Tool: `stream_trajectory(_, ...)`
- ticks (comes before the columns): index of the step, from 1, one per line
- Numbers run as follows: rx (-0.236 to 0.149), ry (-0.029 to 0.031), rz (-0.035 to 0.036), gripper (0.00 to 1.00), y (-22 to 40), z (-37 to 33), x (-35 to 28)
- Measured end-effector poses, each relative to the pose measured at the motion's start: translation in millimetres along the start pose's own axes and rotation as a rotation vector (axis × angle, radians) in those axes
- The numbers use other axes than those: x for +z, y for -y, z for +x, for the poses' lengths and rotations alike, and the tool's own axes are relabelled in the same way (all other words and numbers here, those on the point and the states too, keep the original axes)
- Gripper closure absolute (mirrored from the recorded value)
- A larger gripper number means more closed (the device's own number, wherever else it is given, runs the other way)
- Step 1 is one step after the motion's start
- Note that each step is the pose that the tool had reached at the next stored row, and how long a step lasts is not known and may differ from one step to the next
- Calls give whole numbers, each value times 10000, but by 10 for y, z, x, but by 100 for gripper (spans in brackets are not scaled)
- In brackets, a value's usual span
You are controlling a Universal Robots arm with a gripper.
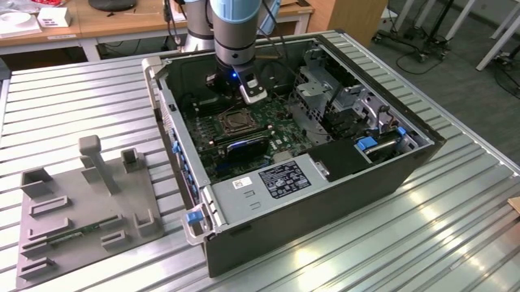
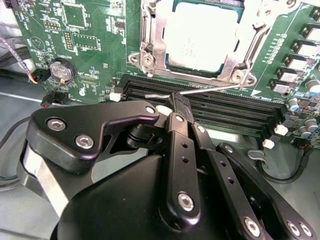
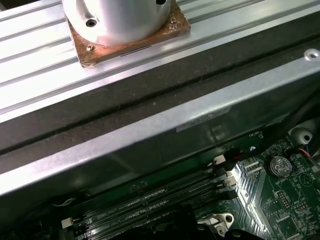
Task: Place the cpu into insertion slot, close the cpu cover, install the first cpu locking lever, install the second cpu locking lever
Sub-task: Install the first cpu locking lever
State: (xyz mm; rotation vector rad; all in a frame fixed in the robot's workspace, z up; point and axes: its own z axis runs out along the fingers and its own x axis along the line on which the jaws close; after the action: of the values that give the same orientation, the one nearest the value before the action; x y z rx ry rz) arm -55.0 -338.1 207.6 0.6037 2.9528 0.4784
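Where the gripper (image 2: 175, 103) hangs, a thin silvery lever (image 2: 215, 89) lies.

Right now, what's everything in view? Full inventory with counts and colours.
table: one, silvery slatted metal, under everything
computer case: one, black, side open, on the table
fixture tray: one, grey, on the table at the exterior view's left
motherboard: one, green, inside the case
insertion slot: one, silvery rim, on the motherboard
cpu: one, silvery-grey, seated in the insertion slot
cpu cover: one, silvery frame, down around the cpu
locking lever: one seen, thin silvery wire, along the slot's edge
memory slots: several, black, beside the insertion slot
coin battery: one, silvery, on the motherboard
arm: one, blue and grey, reaching down into the case
gripper: one, black, tip at the locking lever
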Motion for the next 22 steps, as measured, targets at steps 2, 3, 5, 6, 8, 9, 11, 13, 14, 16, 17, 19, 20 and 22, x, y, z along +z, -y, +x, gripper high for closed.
stream_trajectory(2, -1, 1, 1, 90, 4, 0, 12)
stream_trajectory(3, -1, 2, 0, 90, 7, 0, 19)
stream_trajectory(5, -1, 4, -1, 90, 11, 1, 31)
stream_trajectory(6, -1, 5, -1, 90, 12, 1, 36)
stream_trajectory(8, -2, 5, -1, 90, 14, 1, 44)
stream_trajectory(9, -2, 5, 1, 90, 15, 2, 47)
stream_trajectory(11, -3, 9, 9, 90, 15, 2, 50)
stream_trajectory(13, -4, 16, 24, 90, 13, 4, 54)
stream_trajectory(14, -7, 22, 40, 90, 11, 5, 55)
stream_trajectory(16, -12, 32, 66, 90, 4, 8, 59)
stream_trajectory(17, -14, 36, 77, 90, 0, 10, 61)
stream_trajectory(19, -15, 42, 87, 90, -8, 14, 65)
stream_trajectory(20, -15, 43, 90, 90, -12, 16, 66)
stream_trajectory(22, -17, 43, 92, 90, -16, 17, 68)
